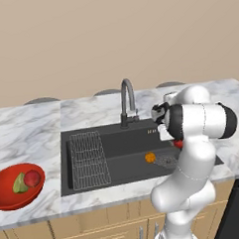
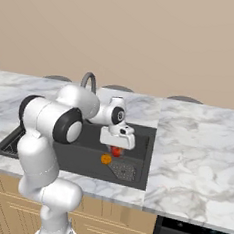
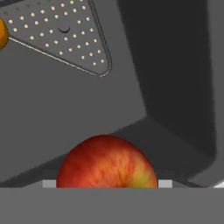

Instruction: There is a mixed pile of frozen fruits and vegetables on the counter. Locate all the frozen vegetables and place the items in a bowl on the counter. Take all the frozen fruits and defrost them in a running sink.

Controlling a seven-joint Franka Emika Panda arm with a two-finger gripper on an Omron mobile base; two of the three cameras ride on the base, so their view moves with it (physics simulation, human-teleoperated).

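Note:
My gripper (image 2: pixel 117 147) hangs over the right end of the sink (image 1: pixel 117 141), shut on a small bright red ball (image 2: pixel 117 151), one of the frozen fruits. The hand view has this red ball (image 3: pixel 107 162) close up at the bottom, above the dark basin floor. An orange ball (image 1: pixel 150 157) lies on the basin floor beside the perforated drain plate (image 3: pixel 61 35). At the left of the counter (image 1: pixel 91 110) sits the red bowl (image 1: pixel 6 199), holding a green wedge (image 1: pixel 19 184) and a pinkish-red ball (image 1: pixel 32 178).
A grey gooseneck tap (image 1: pixel 127 98) stands behind the sink's middle; I see no water running. A wire grid rack (image 1: pixel 89 160) covers the basin's left part. My own forearm blocks much of the sink's right end in the left base view.

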